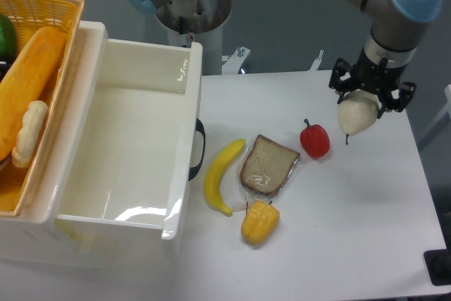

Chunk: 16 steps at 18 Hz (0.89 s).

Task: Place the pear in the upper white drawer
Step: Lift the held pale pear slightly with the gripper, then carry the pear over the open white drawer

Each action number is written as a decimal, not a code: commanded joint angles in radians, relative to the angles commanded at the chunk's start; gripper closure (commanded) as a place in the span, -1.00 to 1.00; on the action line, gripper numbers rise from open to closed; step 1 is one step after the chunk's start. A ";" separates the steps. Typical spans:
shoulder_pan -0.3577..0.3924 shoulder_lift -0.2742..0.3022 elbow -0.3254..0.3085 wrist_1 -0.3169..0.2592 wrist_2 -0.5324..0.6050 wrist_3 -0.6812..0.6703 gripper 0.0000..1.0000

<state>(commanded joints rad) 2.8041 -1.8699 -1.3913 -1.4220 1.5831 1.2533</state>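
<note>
At the right of the table, my gripper is shut on the pear, a pale cream rounded fruit with a thin dark stem pointing down. The pear hangs above the tabletop, just right of the red pepper. The upper white drawer stands open at the left, a deep glossy white bin with a black handle on its front. Nothing lies inside it. The pear is far to the right of the drawer.
Between drawer and pear lie a yellow banana, a wrapped bread slice, a red pepper and a yellow pepper. A yellow wicker basket with bread and pastry sits at the far left. The table's right edge is near the gripper.
</note>
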 joint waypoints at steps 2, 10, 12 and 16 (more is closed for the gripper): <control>-0.005 0.011 -0.011 -0.001 0.000 -0.003 0.71; -0.034 0.061 -0.021 -0.063 -0.009 -0.127 0.67; -0.066 0.087 -0.023 -0.066 -0.018 -0.144 0.68; -0.081 0.172 -0.058 -0.069 -0.087 -0.224 0.68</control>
<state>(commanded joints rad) 2.7228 -1.6984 -1.4495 -1.4910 1.4958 1.0295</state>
